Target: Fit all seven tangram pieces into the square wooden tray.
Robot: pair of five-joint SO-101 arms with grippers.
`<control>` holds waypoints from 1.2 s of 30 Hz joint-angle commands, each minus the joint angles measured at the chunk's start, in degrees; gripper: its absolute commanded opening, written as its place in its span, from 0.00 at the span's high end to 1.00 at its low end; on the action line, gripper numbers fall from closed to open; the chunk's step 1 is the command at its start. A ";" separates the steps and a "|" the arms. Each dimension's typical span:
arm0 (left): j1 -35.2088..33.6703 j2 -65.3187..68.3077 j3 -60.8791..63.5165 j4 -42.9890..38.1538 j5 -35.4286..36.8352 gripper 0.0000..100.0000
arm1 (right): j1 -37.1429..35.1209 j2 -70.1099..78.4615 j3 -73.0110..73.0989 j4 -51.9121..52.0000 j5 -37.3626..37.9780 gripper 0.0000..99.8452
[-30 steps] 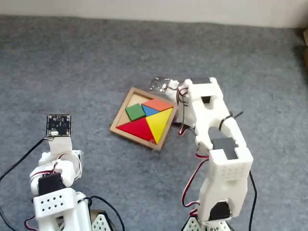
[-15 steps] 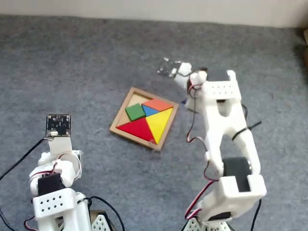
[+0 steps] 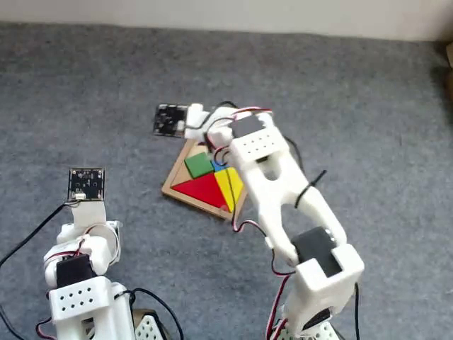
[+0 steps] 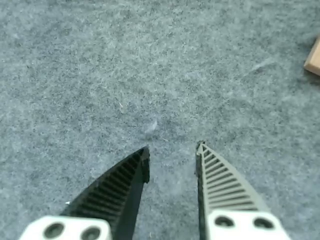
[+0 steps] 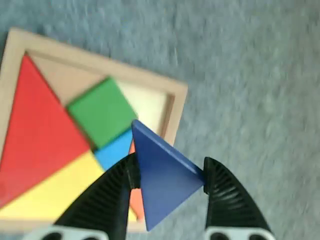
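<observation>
- The square wooden tray (image 3: 198, 204) lies near the middle of the grey carpeted table, well away from its edges.
- A green square (image 5: 101, 111), a red triangle (image 5: 42, 130), a yellow triangle (image 5: 65, 190) and a light blue piece (image 5: 114, 150) sit in it.
- The right gripper (image 5: 167, 167) pinches a dark blue triangle (image 5: 165, 192) over the tray's far corner.
- The left gripper (image 4: 172, 150), fingers parted and holding nothing, hangs over carpet towards the table's near left corner.

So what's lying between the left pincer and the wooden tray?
Nothing but bare grey carpet. The left wrist view shows it running unbroken from the open left pincer to the corner of the wooden tray.
</observation>
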 commanded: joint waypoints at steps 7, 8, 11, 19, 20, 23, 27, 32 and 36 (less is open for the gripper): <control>-0.75 -0.57 -0.22 -0.88 0.00 0.84 | -3.82 4.09 -1.63 -3.82 0.44 0.88; -0.75 -0.57 -0.22 -0.88 0.00 0.84 | -3.82 4.53 -1.63 -3.82 0.35 0.86; -0.75 -0.57 -0.22 -0.88 0.00 0.84 | -3.74 4.97 -1.63 -3.82 -4.92 0.75; -0.75 -0.57 -0.22 -0.88 0.00 0.84 | -3.12 0.92 -5.05 -1.19 -8.09 0.75; -0.75 -0.57 -0.22 -0.88 0.00 0.84 | -3.03 0.22 -5.05 -0.22 -8.09 0.79; -0.75 -0.57 -0.22 -0.88 0.00 0.84 | -2.77 -0.92 -4.88 0.57 -8.35 0.91; -0.66 -0.57 -0.22 -0.88 0.00 0.84 | -2.33 0.22 -4.88 0.31 -16.53 0.99; -0.66 -0.57 -0.22 -0.88 0.00 0.84 | -2.24 5.49 -5.23 0.13 -21.19 0.99; -0.66 -0.57 -0.22 -0.88 0.00 0.84 | -2.15 11.03 -6.29 -2.33 -21.27 0.99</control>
